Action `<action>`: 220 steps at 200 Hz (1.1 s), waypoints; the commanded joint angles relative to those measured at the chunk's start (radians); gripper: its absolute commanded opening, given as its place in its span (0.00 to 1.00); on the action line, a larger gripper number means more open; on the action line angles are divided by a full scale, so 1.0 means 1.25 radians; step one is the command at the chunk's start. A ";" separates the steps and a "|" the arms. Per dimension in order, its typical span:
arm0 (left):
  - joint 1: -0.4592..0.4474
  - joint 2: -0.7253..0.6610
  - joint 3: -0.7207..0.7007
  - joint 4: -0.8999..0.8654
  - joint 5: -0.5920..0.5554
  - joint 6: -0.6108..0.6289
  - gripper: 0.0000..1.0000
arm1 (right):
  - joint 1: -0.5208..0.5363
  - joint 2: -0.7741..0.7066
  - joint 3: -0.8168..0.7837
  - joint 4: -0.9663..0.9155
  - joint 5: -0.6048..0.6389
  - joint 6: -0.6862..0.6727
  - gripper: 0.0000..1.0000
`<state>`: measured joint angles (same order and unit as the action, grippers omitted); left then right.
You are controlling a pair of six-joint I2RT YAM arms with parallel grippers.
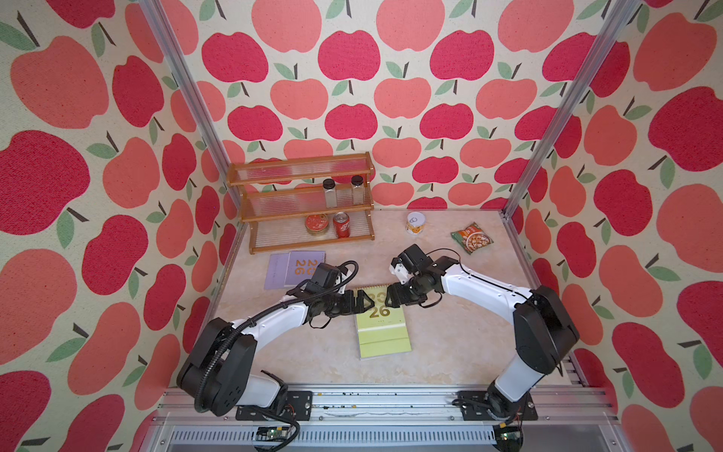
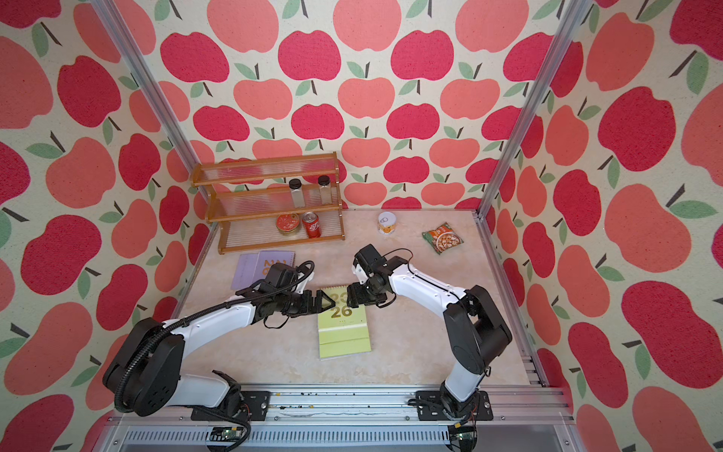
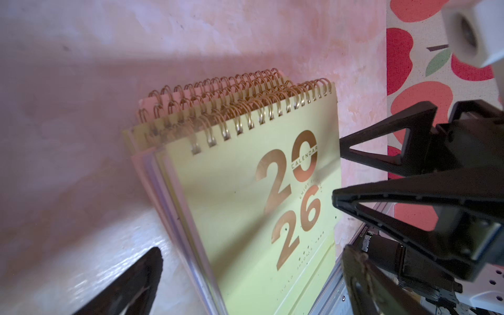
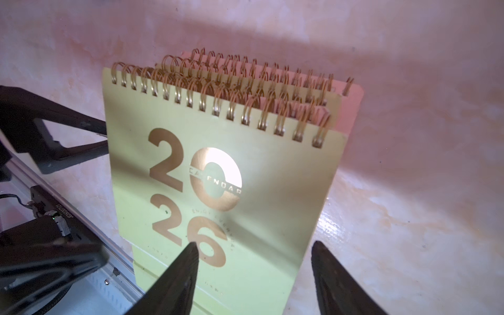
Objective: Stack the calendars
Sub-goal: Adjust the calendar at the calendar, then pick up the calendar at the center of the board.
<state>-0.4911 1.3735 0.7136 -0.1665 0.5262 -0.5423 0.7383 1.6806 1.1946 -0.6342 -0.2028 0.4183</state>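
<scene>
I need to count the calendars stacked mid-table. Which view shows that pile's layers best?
The left wrist view: the calendar pile shows its side, with layered edges and pink beneath the yellow-green top. The right wrist view shows staggered spirals and a pink corner. Both top views show only the top cover.

Left arm (image 1: 274, 313), right arm (image 1: 481, 287) angled inward, left jaws wide, right jaws parted

Wooden rack (image 1: 301, 159) holds two jars (image 1: 330, 193), a tin (image 1: 316, 224), a red can (image 1: 341, 225); white can (image 1: 414, 223) and snack packet (image 1: 472, 238) nearby.
</scene>
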 commanded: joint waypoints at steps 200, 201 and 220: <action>0.617 0.169 0.270 -0.177 -0.226 0.122 1.00 | 0.096 0.605 0.902 -0.043 -0.072 -0.005 0.86; 0.619 0.172 0.272 -0.176 -0.226 0.122 1.00 | 0.096 0.607 0.904 -0.043 -0.073 -0.005 0.86; 0.633 0.224 0.307 -0.184 -0.230 0.126 1.00 | 0.101 0.643 0.939 -0.042 -0.092 0.004 0.86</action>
<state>0.2771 1.5894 1.0355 -0.3931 0.2630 -0.3977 0.8490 2.4313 2.2986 -0.6819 -0.2485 0.3847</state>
